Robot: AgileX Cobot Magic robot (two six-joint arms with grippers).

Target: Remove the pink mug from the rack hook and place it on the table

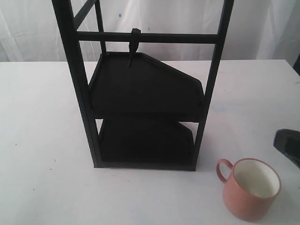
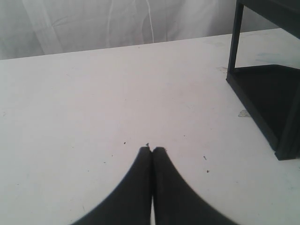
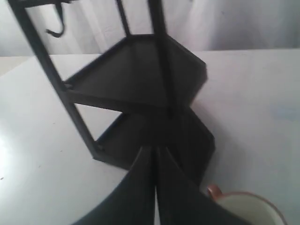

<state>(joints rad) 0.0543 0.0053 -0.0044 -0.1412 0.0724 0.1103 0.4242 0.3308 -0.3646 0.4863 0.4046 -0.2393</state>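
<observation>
1. The left gripper [image 2: 151,150] hung over bare table [image 2: 70,103], jaws pressed together and holding nothing, with the rack's base close by.
2. The rack [image 1: 77,93] stood about midway between the table's left and right edges.
3. The hook [image 1: 134,47] hung from the rack's upper crossbar, well apart from the mug.
4. The mug [image 1: 251,190] stood upright on the table by the near edge, towards the near-right corner, just clear of the rack, its handle pointing to the left edge.
5. The right gripper [image 3: 154,149] was at the right edge, beyond the mug and not touching it, jaws closed together and gripping nothing.
</observation>
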